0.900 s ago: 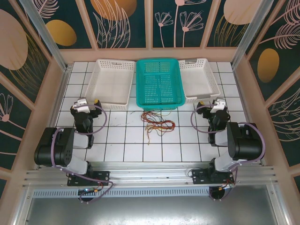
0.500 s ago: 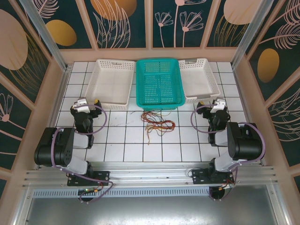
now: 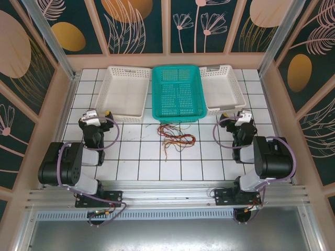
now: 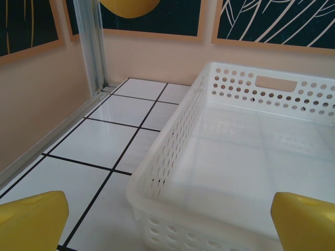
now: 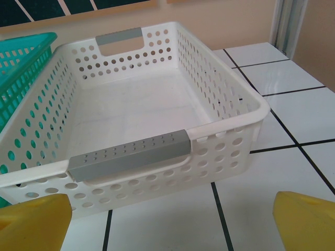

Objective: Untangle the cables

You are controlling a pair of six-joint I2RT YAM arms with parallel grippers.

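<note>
The cables (image 3: 175,137) lie as a loose tangle of thin red, orange, yellow and dark wires on the white tiles, just in front of the teal basket (image 3: 178,93). My left gripper (image 3: 98,114) rests far to their left and my right gripper (image 3: 236,116) far to their right, neither touching them. In the left wrist view my left gripper (image 4: 167,230) is open, its yellow fingertips (image 4: 31,219) wide apart before a white basket (image 4: 172,157). My right gripper (image 5: 170,225) is open too, with yellow fingertips (image 5: 306,219) spread and nothing between them.
Three baskets stand in a row at the back: a white one (image 3: 125,94), the teal one, and a white one with a grey handle (image 5: 131,154). The teal basket's wall (image 5: 21,57) shows beside it. Walls and aluminium posts (image 4: 91,47) enclose the table.
</note>
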